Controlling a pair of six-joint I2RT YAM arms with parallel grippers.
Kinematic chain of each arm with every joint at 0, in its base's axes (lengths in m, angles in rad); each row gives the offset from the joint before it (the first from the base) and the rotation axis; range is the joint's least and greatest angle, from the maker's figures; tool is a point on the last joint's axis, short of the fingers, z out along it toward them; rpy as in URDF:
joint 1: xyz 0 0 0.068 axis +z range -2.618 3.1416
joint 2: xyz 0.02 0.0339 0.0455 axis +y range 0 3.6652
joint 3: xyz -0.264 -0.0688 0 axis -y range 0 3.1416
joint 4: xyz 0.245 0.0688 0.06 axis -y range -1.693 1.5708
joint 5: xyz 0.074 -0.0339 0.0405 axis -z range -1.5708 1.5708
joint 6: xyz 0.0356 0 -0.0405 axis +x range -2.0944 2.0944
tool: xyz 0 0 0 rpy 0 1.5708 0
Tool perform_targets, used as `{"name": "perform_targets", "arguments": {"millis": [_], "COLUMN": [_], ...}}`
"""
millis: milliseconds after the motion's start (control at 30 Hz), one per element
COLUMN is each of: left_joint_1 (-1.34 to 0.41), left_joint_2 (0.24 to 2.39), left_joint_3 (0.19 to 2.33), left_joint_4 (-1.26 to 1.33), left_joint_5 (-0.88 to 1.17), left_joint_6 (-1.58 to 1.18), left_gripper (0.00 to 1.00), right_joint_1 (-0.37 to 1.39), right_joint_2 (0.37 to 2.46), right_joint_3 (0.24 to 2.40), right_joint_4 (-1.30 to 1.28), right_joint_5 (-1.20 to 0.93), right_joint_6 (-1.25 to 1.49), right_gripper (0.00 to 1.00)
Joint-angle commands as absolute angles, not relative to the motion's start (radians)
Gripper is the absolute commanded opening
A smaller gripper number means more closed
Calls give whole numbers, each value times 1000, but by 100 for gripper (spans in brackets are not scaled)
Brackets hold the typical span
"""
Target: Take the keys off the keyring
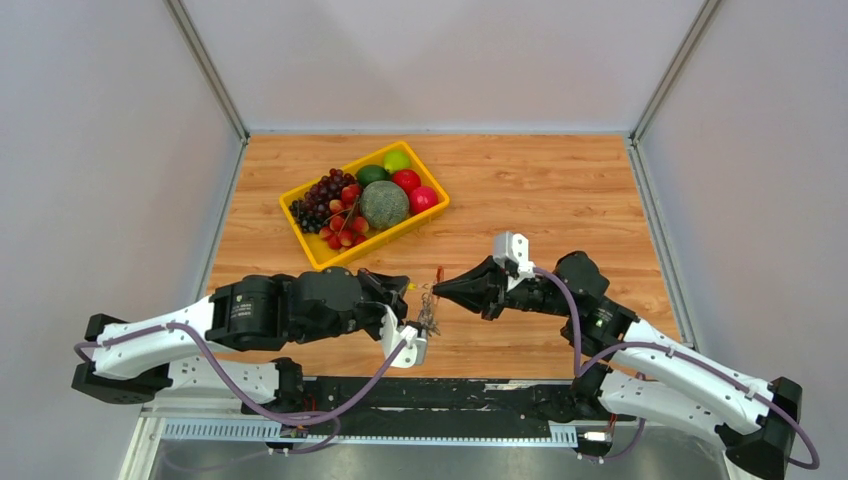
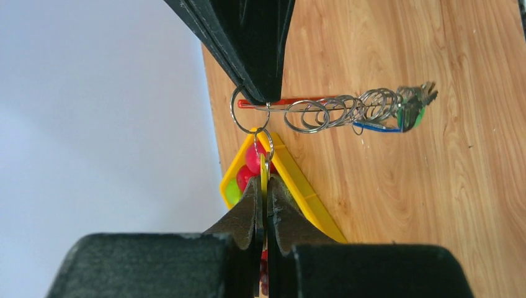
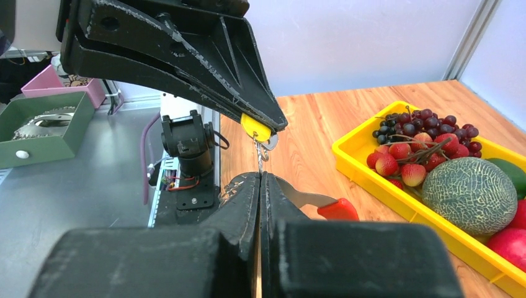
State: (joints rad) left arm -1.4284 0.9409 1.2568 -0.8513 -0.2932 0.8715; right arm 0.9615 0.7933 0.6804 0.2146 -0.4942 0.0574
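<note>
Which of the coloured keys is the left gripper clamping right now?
The small yellow-headed metal key, pinched in the shut left gripper. The blue-headed key and green-headed key dangle free at the far end of the chain of silvery rings.

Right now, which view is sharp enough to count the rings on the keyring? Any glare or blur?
Left wrist view: keyring sharp against the table, rings distinct, no harsh glare; frame is turned sideways. Top external view: even light, soft shadows, but the keyring is too small to resolve. Right wrist view: right hand fills the foreground, dark and soft; fruit tray crisp, rings mostly hidden.
</note>
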Motion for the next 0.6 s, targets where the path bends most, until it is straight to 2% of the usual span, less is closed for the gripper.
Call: {"name": "perform_targets", "arguments": {"millis": [0,400,567], "left_joint_1": [-1436,-1436,-1436], "left_joint_2": [921,919,925], "left_joint_3": [1256,1253,1254], "left_joint_4": [-807,-800,-796], "left_joint_5": [-280,-283,-342], "left_joint_6": [822,820,821], "left_gripper": [0,0,0], "right_joint_1": [962,963,962], "right_joint_2": [752,765,790], "right_joint_3": [678,674,684], "right_joint_4": [253,244,237], "right_joint_5": [-460,-445,-541], "right_joint_6": [78,89,77], "right_gripper": [0,0,0]}}
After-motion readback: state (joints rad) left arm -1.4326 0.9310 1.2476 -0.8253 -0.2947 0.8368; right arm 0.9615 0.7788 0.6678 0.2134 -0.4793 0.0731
